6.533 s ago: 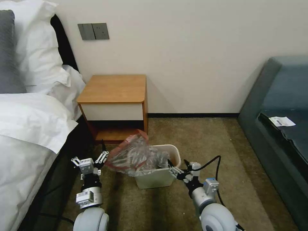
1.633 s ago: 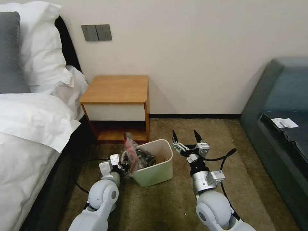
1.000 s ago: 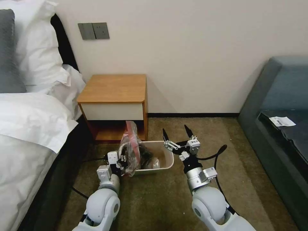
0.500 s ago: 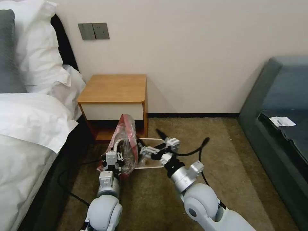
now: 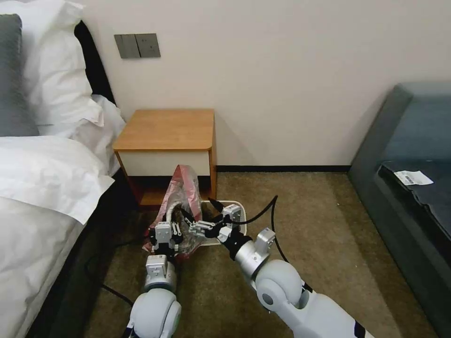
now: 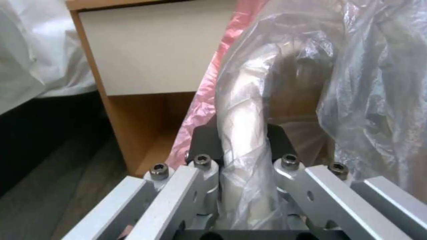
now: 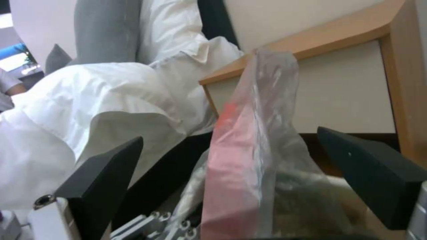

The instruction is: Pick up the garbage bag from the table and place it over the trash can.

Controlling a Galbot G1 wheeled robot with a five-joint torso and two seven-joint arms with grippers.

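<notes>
Head view | garbage bag (image 5: 181,199) is standing long-axis upright over trash can (image 5: 240,210) rim, before worktop (image 5: 167,129) | left end effector (image 6: 242,140) is pinching bag-covered rim | right end effector (image 5: 199,217) is hovering spread beside bag.

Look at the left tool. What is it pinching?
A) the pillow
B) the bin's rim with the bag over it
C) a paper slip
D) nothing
B: in the left wrist view the left tool is shut on the trash can rim, wrapped in the garbage bag.
</notes>
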